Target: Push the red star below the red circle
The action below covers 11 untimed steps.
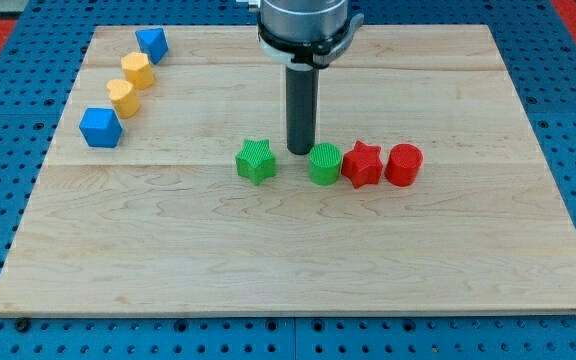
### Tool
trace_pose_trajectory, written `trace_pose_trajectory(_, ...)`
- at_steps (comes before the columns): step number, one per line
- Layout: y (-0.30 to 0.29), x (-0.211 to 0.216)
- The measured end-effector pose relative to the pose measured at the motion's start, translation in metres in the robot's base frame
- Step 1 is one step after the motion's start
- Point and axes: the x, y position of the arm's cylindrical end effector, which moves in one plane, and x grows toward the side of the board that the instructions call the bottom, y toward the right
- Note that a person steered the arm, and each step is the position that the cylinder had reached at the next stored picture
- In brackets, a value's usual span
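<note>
1. Red star (362, 165) is sitting mid-board, ridged top, wedged between the red circle (403, 165) on the view's right and the green circle (325, 164) on its left, touching both.
2. Bare board (298, 260) is lying open below it.
3. My tip (300, 151) is just a bare rod, grasping nothing, resting between green star (256, 161) and green circle.
</note>
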Motion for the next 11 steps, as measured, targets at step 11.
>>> trace_pose_trajectory(11, 0.080, 0.119)
